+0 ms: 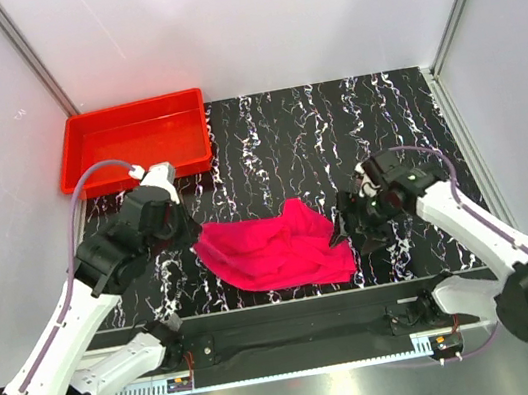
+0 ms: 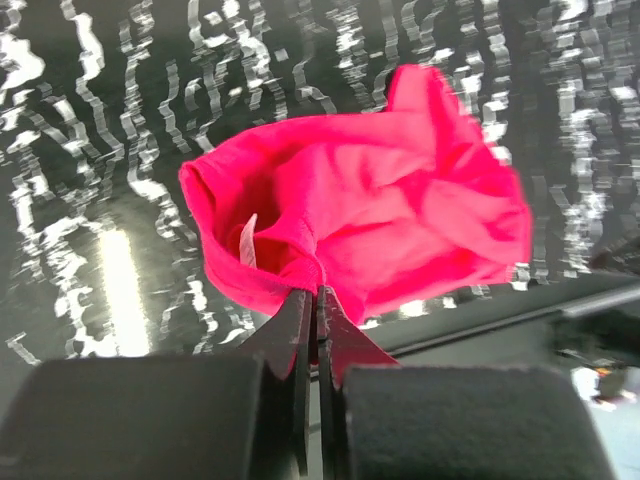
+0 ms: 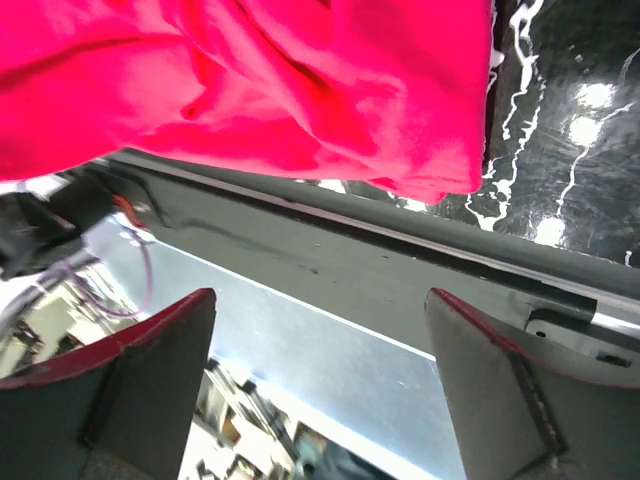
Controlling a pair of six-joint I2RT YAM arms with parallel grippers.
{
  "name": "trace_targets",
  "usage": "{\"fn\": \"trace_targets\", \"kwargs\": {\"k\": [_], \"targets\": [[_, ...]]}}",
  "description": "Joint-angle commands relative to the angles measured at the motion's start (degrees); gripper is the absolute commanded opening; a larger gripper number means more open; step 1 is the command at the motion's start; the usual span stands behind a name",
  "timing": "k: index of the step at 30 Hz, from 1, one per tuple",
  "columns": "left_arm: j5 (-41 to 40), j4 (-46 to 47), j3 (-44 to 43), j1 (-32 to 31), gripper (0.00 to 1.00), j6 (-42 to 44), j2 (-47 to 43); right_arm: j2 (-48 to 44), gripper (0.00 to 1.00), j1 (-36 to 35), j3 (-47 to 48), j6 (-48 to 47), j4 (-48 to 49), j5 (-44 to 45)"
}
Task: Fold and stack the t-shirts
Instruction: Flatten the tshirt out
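The magenta-pink t-shirt [image 1: 272,247] lies bunched and rumpled on the black marbled table, near its front edge. My left gripper [image 1: 192,236] is at the shirt's left edge. In the left wrist view the left gripper [image 2: 315,292] is shut on a fold of the t-shirt [image 2: 380,200], with a white label showing inside the cloth. My right gripper [image 1: 343,230] is at the shirt's right edge. In the right wrist view the right gripper [image 3: 320,295] stands wide open with nothing between its fingers, and the t-shirt [image 3: 280,90] lies just beyond the tips.
A red plastic tray [image 1: 133,138] sits at the table's back left corner, nothing visible in it. White walls close in the left, back and right sides. The table's front rail [image 1: 292,304] runs just below the shirt.
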State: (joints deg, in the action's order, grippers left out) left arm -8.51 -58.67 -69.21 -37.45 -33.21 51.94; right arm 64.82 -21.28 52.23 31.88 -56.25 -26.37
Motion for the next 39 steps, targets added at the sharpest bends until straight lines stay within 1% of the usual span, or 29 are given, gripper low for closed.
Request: {"fn": "trace_targets", "kwargs": {"k": [1, 2, 4, 5, 6, 7, 8, 9, 11, 14, 15, 16, 18, 19, 22, 24, 25, 26, 28, 29, 31, 32, 34, 35, 37, 38, 39], "targets": [[-5.11, 1.11, 2.49, 0.27, 0.00, 1.75, -2.63, 3.90, 0.95, -3.67, -1.42, 2.57, 5.27, 4.21], [-4.94, 1.28, 3.11, 0.27, 0.00, 1.57, -3.07, 4.96, 0.96, -4.64, -1.51, 2.92, 5.71, 5.79], [-4.76, 1.37, 4.78, 0.36, 0.00, 0.70, -4.48, 8.82, 0.96, -7.98, -1.60, 4.32, 7.99, 8.42], [-4.76, 1.46, 5.13, 0.36, 0.00, 0.43, -4.92, 12.32, 0.93, -9.99, -1.25, 4.59, 8.87, 9.57], [-4.76, 1.55, 5.49, 0.36, 0.00, -0.01, -5.53, 14.00, 0.91, -10.53, -0.90, 4.77, 8.88, 10.89], [-4.76, 1.55, 5.58, 0.36, 0.00, -0.19, -5.54, 15.50, 0.89, -11.15, -0.55, 4.95, 8.88, 12.73], [-4.58, 1.72, 5.58, 0.36, 0.00, -0.27, -5.71, 17.43, 0.86, -11.68, 0.32, 5.12, 8.44, 17.45], [-4.67, 1.72, 5.40, 0.36, 0.00, -0.54, -5.63, 17.88, 0.77, -12.46, 0.68, 5.12, 8.26, 19.23], [-4.49, 1.81, 4.70, 0.36, 0.00, -0.63, -5.71, 18.50, 0.68, -12.47, 0.86, 4.51, 8.79, 21.18], [-4.49, 1.99, 4.00, 0.36, 0.00, -0.71, -5.62, 20.43, 0.61, -12.39, 1.56, 3.28, 9.40, 23.99], [-4.76, 1.90, 3.65, 0.36, 0.00, -0.80, -5.71, 20.61, 0.48, -12.47, 2.00, 2.84, 9.40, 24.61], [-5.02, 1.90, 3.47, 0.36, 0.00, -0.89, -5.71, 20.61, 0.42, -12.47, 2.00, 2.75, 9.66, 24.61], [-5.20, 1.72, 3.38, 0.36, 0.00, -1.59, -6.50, 19.04, 0.22, -12.47, 1.48, 2.31, 11.41, 24.35], [-5.28, 1.90, 3.55, 0.36, 0.00, -1.77, -6.94, 18.42, 0.00, -12.47, 1.21, 2.31, 11.95, 25.05], [-5.02, 2.68, 4.61, 0.36, 0.00, -2.82, -8.79, 16.40, 0.00, -12.47, 0.51, 1.09, 13.27, 25.84], [-4.93, 2.34, 4.52, 0.36, 0.00, -3.17, -9.66, 13.42, 0.00, -12.47, 0.33, 1.08, 12.22, 26.98], [-5.11, 1.82, 4.09, 0.36, 0.00, -3.35, -9.93, 12.10, 0.00, -12.47, 0.33, 1.52, 11.61, 28.90], [-5.20, 1.81, 4.00, 0.36, 0.00, -3.44, -10.28, 8.96, 0.00, -12.47, 0.07, 2.04, 10.99, 29.44], [-5.81, 0.85, 3.56, 0.36, 0.00, -3.79, -11.60, 5.95, 0.00, -12.47, 0.50, 3.10, 8.53, 30.06], [-5.99, 0.49, 2.42, 0.36, 0.00, -3.79, -11.95, 2.98, 0.00, -12.47, 2.33, 3.62, 4.87, 31.45], [-5.38, 0.05, 0.75, 0.36, 0.00, -3.09, -13.00, -1.34, 0.00, -12.47, 4.98, 5.11, 1.42, 34.52], [-5.20, 0.05, -1.43, 0.36, 0.00, -2.65, -13.53, -6.15, 0.00, -12.47, 8.64, 5.56, -1.47, 35.50], [-5.20, -0.04, -3.81, 0.36, 0.00, -1.77, -15.02, -10.22, 0.00, -12.47, 13.23, 5.82, -4.12, 38.57], [-5.20, 0.05, -6.18, 0.36, 0.00, -1.33, -15.46, -12.41, 0.00, -12.56, 19.34, 5.91, -8.13, 39.89], [-5.02, 0.75, -8.56, 0.36, 0.00, 0.33, -16.86, -13.48, 0.00, -12.47, 25.87, 5.65, -12.02, 42.61], [-5.28, 0.84, -9.53, 0.36, 0.00, 0.69, -17.31, -14.45, 0.00, -12.47, 31.82, 5.56, -14.65, 43.50], [-5.63, 0.84, -11.37, 0.36, 0.00, 1.30, -17.84, -14.80, 0.00, -12.47, 34.49, 5.30, -15.37, 44.12]]}}
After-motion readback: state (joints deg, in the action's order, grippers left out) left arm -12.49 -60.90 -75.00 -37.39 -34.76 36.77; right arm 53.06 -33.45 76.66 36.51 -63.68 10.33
